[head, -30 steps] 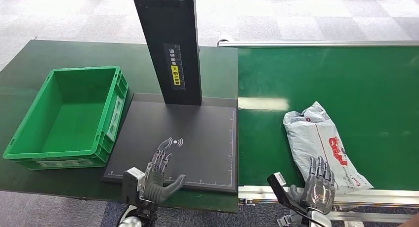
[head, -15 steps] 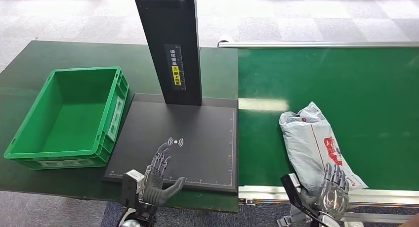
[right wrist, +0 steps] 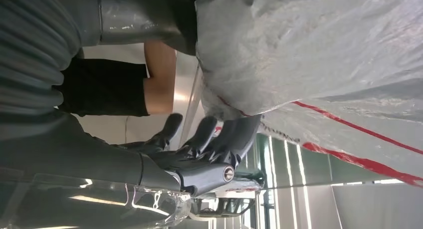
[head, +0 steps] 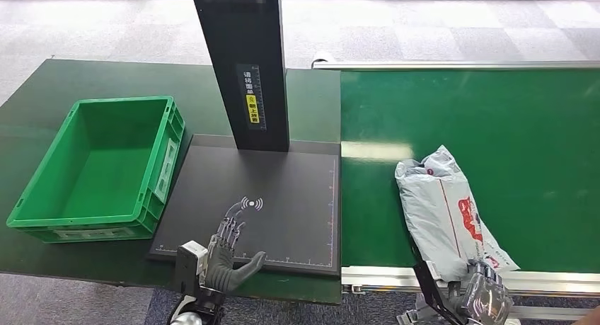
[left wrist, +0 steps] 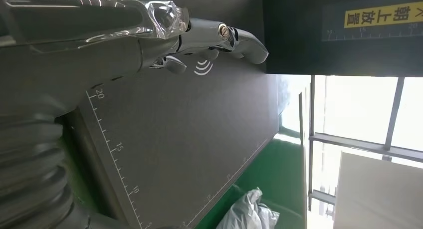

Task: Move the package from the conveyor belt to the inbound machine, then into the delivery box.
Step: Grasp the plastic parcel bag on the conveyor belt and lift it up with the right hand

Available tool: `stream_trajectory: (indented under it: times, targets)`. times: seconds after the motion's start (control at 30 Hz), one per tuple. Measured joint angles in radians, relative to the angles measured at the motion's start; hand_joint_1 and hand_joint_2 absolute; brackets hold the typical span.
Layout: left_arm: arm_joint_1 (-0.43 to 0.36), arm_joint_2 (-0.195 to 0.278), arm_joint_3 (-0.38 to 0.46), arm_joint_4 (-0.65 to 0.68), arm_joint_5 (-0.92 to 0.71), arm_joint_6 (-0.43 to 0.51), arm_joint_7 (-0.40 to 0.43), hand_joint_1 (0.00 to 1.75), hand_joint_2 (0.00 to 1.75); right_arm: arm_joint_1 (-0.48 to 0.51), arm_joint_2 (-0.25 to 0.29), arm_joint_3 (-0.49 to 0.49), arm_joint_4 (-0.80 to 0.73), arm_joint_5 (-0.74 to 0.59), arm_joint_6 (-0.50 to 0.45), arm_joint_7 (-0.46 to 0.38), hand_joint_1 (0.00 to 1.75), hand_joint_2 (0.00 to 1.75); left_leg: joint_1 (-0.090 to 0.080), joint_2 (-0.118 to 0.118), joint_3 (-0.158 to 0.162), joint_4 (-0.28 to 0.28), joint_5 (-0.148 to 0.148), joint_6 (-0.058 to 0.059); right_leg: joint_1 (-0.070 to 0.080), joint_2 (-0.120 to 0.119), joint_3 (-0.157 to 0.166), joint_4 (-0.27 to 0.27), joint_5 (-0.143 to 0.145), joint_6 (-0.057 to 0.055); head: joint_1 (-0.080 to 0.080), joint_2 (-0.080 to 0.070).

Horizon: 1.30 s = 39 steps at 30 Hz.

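Crinkled grey plastic package (head: pixel 447 212) drifted nearer belt edge.

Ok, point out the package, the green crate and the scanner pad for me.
package (head: pixel 448 213): head view, middle of the grey bag.
green crate (head: pixel 167 153): head view, its right wall.
scanner pad (head: pixel 283 219): head view, bare black surface.

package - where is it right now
In the head view the grey package lies on the green conveyor belt, right of the black scanner pad, its near end by the right hand.
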Motion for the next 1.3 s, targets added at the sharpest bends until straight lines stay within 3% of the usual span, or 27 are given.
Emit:
stream_trajectory:
  times: [0.97, 1.07, 1.13, 1.23, 1.3]
  targets:
    - [-0.004, 0.0, 0.0, 0.014, 0.0, -0.006, 0.0, 0.0, 1.75, 0.003, 0.051, -0.022, 0.001, -0.092, 0.0, -0.144, 1.75, 1.75, 0.0, 0.0, -0.004, 0.0, 0.0, 0.0, 0.0, 0.0, -0.004, 0.0, 0.0, 0.0, 0.0, 0.0]
    - [-0.004, 0.0, 0.001, 0.015, 0.0, -0.005, -0.004, 0.0, 1.75, 0.029, 0.074, -0.004, -0.05, -0.256, 0.037, -0.253, 1.75, 1.75, 0.0, 0.0, -0.005, 0.0, 0.0, 0.0, 0.0, 0.0, -0.004, 0.0, 0.0, 0.0, 0.0, 0.0]
    - [-0.004, 0.0, 0.002, 0.015, -0.002, -0.002, -0.012, 0.0, 1.75, 0.071, 0.1, 0.043, -0.147, -0.451, 0.13, -0.322, 1.75, 1.75, 0.0, 0.0, -0.006, 0.0, 0.0, 0.0, 0.0, 0.0, -0.005, 0.0, 0.0, 0.0, 0.0, 0.0]
    - [-0.002, 0.0, 0.005, 0.013, -0.005, 0.006, -0.026, 0.0, 1.75, 0.149, 0.119, 0.167, -0.374, -0.747, 0.277, -0.364, 1.75, 1.75, 0.0, 0.0, -0.008, 0.0, 0.0, 0.0, 0.0, 0.0, -0.008, 0.001, 0.0, 0.0, 0.0, 0.0]
    - [0.0, 0.002, 0.007, 0.011, -0.012, 0.014, -0.037, 0.0, 1.75, 0.184, 0.112, 0.256, -0.528, -0.875, 0.326, -0.367, 1.75, 1.75, 0.0, 0.0, -0.009, 0.0, 0.0, 0.0, 0.0, 0.0, -0.009, 0.001, 0.0, 0.0, 0.0, 0.0]
